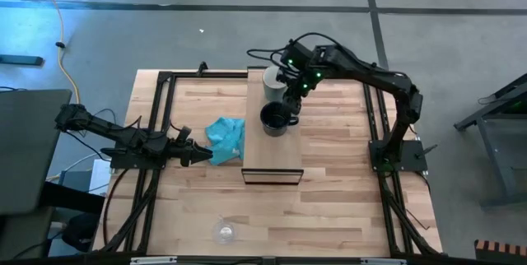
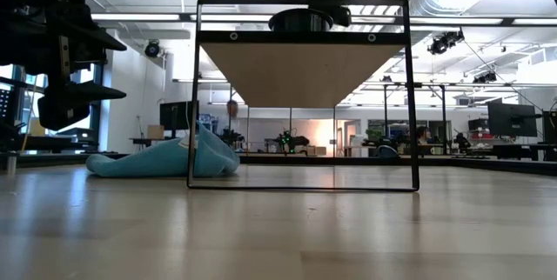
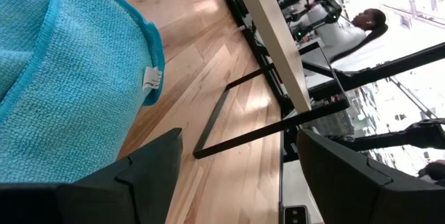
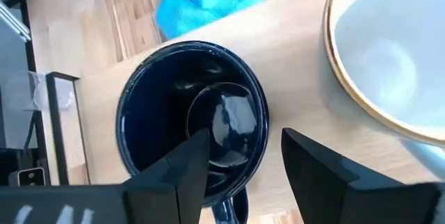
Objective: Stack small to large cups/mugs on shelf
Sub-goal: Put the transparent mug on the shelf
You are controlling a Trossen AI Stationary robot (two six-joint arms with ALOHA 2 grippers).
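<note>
The right gripper (image 4: 240,165) hangs over the shelf (image 1: 272,154), directly above the black mug (image 4: 191,113). Its fingers (image 4: 181,172) stand apart and hold nothing; one finger sits over the mug's rim on the handle side, the other over bare shelf wood just outside the rim, so the mug wall lies between them. Whether either finger touches the rim, I cannot tell. The black mug stands upright on the shelf, mouth up.

Just beyond the fingers, on the far side of the black mug, the white mug (image 4: 389,57) stands upright on the same shelf, close beside the black one but apart from it, its rim edged in a thin gold line. In the high view the white mug (image 1: 274,81) sits toward the back end of the shelf and the black mug (image 1: 276,119) near the middle.

The small clear glass cup (image 1: 224,231) stands alone on the counter (image 1: 346,207) near its front edge, well apart from both grippers and from the shelf.

The left gripper (image 1: 202,156) rests low over the counter with its fingers (image 3: 146,175) wide apart and empty. The teal cloth (image 1: 226,137) lies just ahead of these fingertips, between them and the shelf's side.
</note>
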